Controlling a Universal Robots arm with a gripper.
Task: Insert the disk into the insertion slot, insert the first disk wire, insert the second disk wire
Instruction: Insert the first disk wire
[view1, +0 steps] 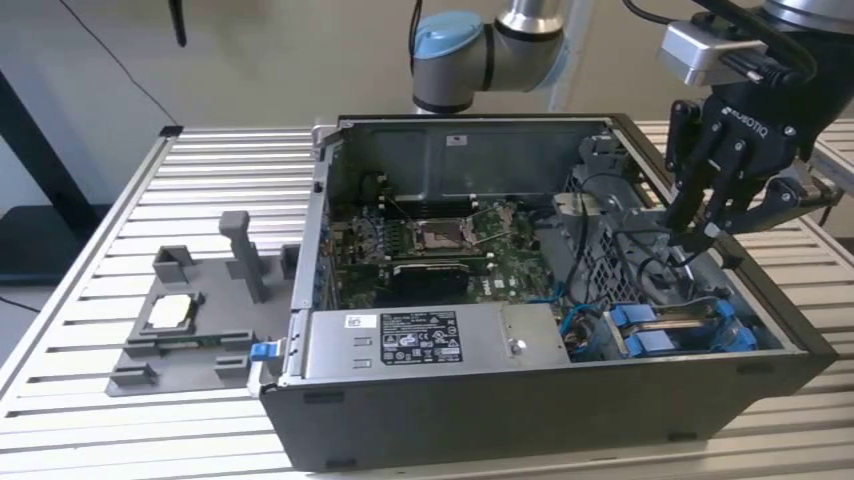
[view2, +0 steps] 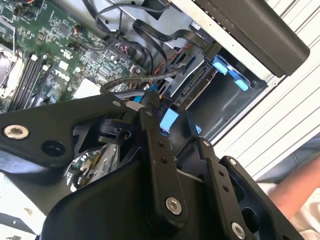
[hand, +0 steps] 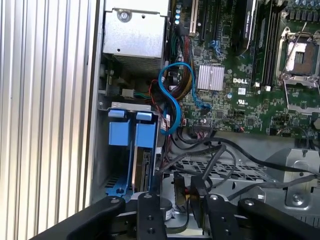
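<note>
Inside the open computer case (view1: 534, 410), the grey drive cage with the insertion slot (view1: 747, 300) (hand: 102, 165) holds two blue carrier frames side by side. The disk (hand: 145, 167) sits down in the slot under one blue frame (view1: 643, 322). My gripper (view1: 694, 238) hangs over the cage by the case's wall on the exterior view's right. In the first wrist view its fingertips (hand: 179, 192) stand close together on a black disk wire (hand: 212, 155). In the second wrist view a black labelled connector (view2: 151, 101) sits at the fingertip.
A silver power-supply box (view1: 414, 340) stands along the case's front wall. The motherboard (view1: 427, 245) lies deeper inside, with a blue cable (hand: 175, 100) and black wire bundles (view2: 150, 45) beside the cage. A grey fixture (view1: 187, 325) rests on the slatted table (view1: 107, 430). A person's hand (view2: 300, 192) is nearby.
</note>
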